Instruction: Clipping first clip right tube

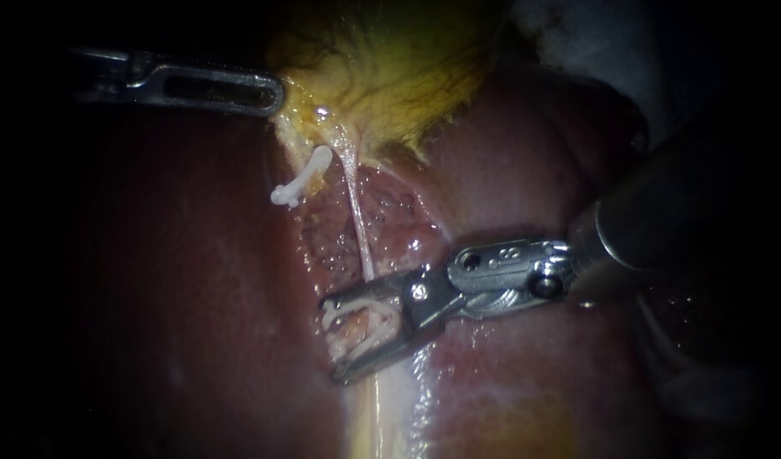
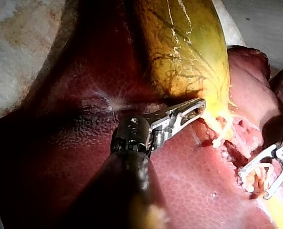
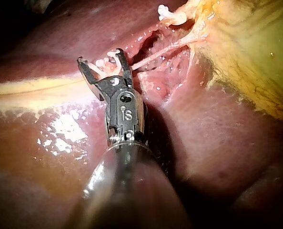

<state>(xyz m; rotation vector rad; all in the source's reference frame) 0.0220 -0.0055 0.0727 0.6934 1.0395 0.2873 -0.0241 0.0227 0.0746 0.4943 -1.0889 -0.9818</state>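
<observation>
Dark red liver [image 1: 195, 280] fills the scene. The left instrument [image 1: 267, 92] has its jaws clamped on the edge of the yellow gallbladder [image 1: 390, 76]. Just below them a white clip [image 1: 301, 183] sits closed on tissue. The right tube [image 1: 358, 221] runs taut into the right instrument [image 1: 331, 336], whose spread jaws hold an open clip [image 1: 356, 327] in front of it.

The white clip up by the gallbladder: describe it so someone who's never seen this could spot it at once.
Find the yellow-green gallbladder at the top of the endoscope view. Just below its lower left edge, where pale tissue trails onto the dark red liver, sits a small white clip. Unlike the second clip, held between the right instrument's jaws further down, no instrument touches it.
</observation>
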